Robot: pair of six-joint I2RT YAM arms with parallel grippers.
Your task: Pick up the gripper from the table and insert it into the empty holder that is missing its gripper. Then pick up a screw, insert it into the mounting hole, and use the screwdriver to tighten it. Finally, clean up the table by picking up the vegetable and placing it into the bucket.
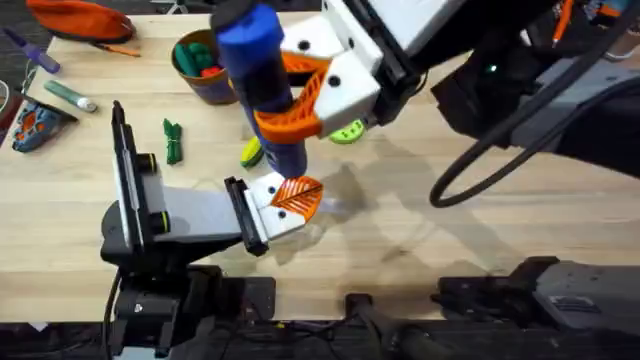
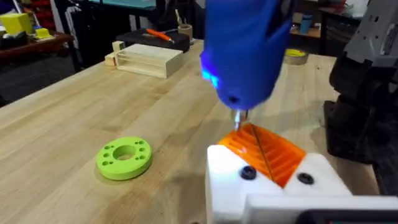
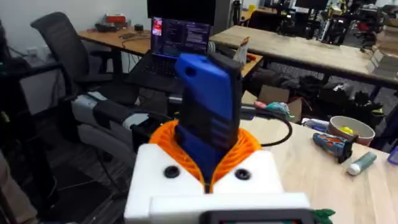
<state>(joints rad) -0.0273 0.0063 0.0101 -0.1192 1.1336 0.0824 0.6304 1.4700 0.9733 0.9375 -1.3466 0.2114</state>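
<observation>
The tabletop carried everything. The right end effector hung above mid-tabletop, clenched on the blue screwdriver, held approx upright w/ its thin tip down on the orange gripper. That gripper sat in the white holder of the left end effector; the left one was clenched. The bucket stood further back, a green disc lay near the holder.
</observation>
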